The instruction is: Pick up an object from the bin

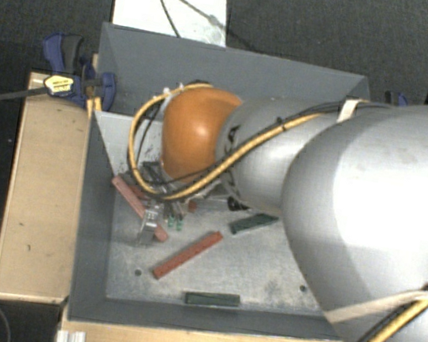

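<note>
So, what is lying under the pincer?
A reddish-brown bar lies under the pincer, slanting at the left side of the bin. The pincer covers part of it, so whether they touch cannot be seen.

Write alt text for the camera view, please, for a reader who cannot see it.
A robot arm with an orange wrist cover reaches from the right into a grey metal bin, its pincer low over a reddish-brown stick at the left. A reddish-brown bar, a dark green bar at the near wall and a green piece beside the arm lie loose.
</note>
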`<state>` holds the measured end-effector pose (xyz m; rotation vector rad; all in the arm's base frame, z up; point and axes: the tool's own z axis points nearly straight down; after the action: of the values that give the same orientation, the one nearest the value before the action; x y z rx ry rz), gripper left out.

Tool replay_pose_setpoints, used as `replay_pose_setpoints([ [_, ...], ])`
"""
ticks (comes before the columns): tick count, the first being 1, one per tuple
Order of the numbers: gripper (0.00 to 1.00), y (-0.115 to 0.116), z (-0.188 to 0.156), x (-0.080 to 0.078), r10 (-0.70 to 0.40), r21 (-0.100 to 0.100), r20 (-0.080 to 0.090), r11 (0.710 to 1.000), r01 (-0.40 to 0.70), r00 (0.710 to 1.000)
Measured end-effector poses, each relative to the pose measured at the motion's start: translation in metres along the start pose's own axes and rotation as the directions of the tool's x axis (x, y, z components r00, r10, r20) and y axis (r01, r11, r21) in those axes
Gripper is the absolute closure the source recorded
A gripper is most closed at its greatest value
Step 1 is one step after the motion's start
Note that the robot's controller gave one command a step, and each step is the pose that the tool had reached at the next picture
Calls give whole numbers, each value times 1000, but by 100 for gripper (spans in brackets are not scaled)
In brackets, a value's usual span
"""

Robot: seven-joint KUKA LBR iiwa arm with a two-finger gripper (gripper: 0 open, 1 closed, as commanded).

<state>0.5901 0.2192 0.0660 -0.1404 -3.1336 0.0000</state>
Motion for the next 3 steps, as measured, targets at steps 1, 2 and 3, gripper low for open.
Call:
replay_pose_setpoints([
  [1, 0, 8, -36, 6, 331, -6, 9, 944, -331, 944],
  [2, 0, 21, -35, 14, 455, -7, 7, 890, -455, 890],
  [3, 0, 6, -4, 1, 608, -1, 3, 794, -608, 794],
])
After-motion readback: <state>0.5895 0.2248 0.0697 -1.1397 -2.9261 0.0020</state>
